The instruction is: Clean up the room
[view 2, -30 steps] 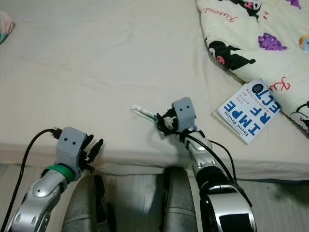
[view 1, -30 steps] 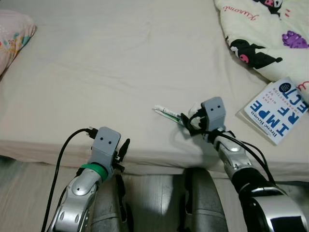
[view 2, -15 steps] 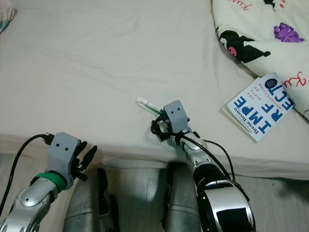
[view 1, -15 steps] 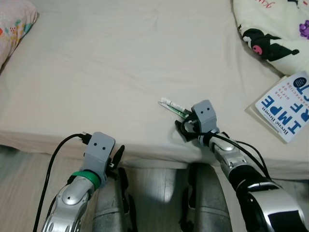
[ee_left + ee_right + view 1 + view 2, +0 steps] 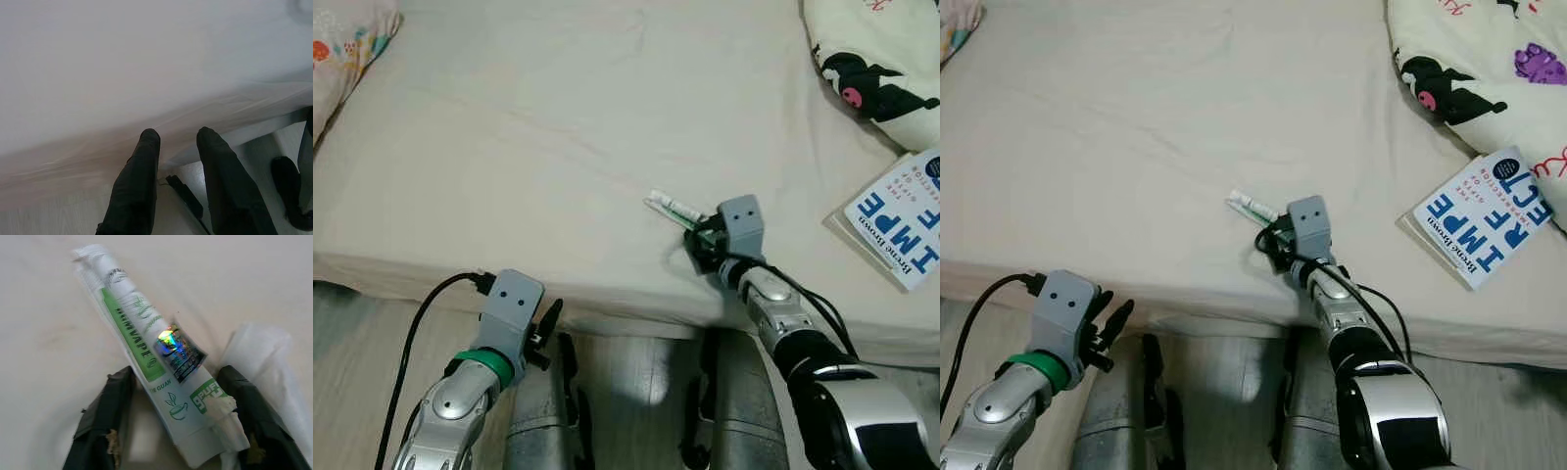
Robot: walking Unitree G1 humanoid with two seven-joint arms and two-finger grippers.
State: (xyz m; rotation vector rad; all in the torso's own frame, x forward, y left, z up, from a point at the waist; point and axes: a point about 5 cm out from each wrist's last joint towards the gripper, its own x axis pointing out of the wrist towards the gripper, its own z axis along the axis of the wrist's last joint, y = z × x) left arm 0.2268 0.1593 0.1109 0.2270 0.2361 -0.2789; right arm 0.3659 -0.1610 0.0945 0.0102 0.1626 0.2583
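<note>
Tube (image 5: pixel 156 382), light, soft, slippery: lay between your right gripper's (image 5: pixel 178 431) parted fingers; you should've grasped mid-body.

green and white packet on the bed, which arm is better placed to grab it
The right. The right pincer already straddles the green and white packet on the bed, fingers open on either side. The left pincer hangs at the mattress edge, well off to the side.
</note>
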